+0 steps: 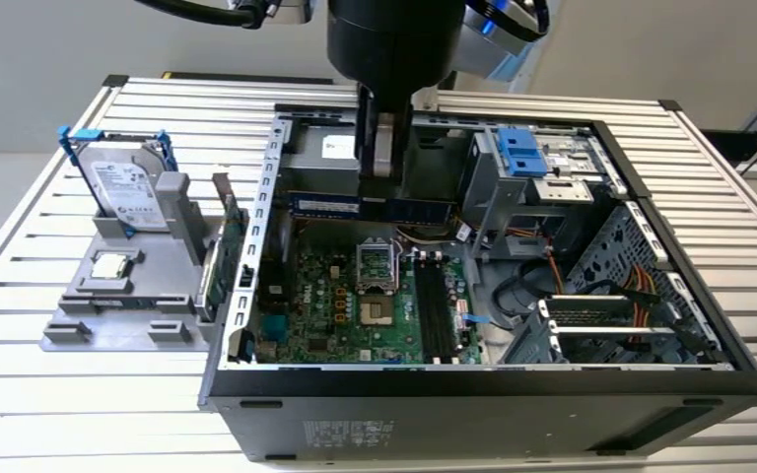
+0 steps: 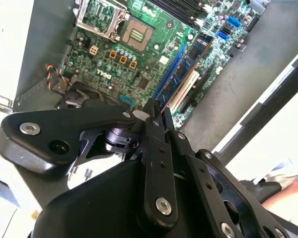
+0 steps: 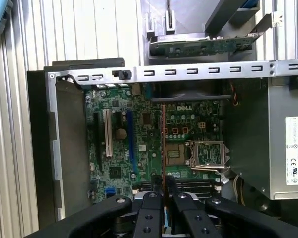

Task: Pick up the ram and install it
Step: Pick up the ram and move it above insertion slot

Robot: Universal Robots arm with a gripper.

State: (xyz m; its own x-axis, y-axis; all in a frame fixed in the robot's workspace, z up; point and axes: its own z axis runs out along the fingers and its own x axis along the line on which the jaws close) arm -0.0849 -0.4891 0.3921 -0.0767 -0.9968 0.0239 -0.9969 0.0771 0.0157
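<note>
Green-blue ram (image 1: 326, 205) pinched in the nearly closed end effector (image 1: 381, 193) above the motherboard (image 1: 339, 307).

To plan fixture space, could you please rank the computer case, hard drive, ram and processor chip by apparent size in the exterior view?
1. Computer case.
2. Hard drive by area; the ram, held in the end effector, looks longer but far narrower, so those two are unsure.
3. Processor chip.

White printed sticker (image 3: 296, 150) on power supply (image 3: 274, 124); white lettering (image 3: 186, 106) on motherboard (image 3: 149, 148); label (image 1: 121, 181) on hard drive (image 1: 135, 209).
</note>
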